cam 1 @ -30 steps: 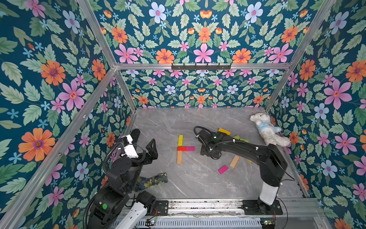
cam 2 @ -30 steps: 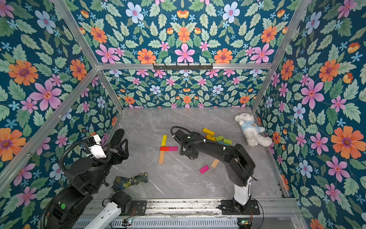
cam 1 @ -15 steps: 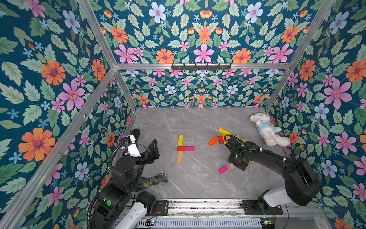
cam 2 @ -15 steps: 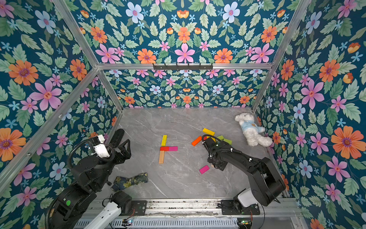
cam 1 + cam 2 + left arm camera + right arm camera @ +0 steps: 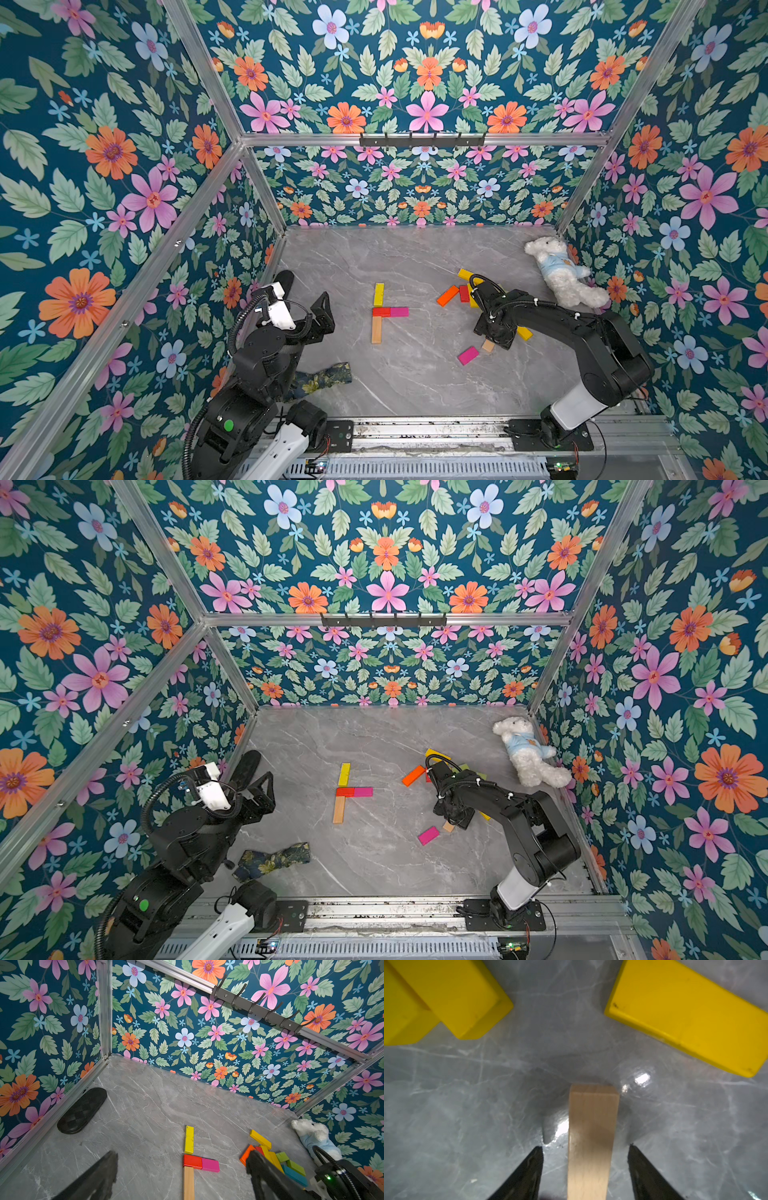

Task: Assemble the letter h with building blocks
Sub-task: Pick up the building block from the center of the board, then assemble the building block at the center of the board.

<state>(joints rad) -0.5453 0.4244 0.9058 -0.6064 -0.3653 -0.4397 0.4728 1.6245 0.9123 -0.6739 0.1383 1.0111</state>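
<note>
While the left end effector (image 5: 182, 1152) is hanging with its jaws spread wide near the left edge of the grey marble table (image 5: 415, 257), the right end effector (image 5: 585, 1146) is sitting low right of the middle. Its jaws are parted, straddling a short plain-wood plank (image 5: 591, 1126) without touching it. Mid-table, a long yellow plank (image 5: 378, 294), a red plank (image 5: 381, 311) and a long plain-wood plank (image 5: 376, 329) are lying in line, with a pink plank (image 5: 399, 311) touching the red one.

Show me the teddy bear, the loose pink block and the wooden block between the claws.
teddy bear (image 5: 559, 265): in a top view, its blue shirt.
loose pink block (image 5: 468, 355): in a top view, its top face.
wooden block (image 5: 591, 1136): right wrist view, its top face.
</note>
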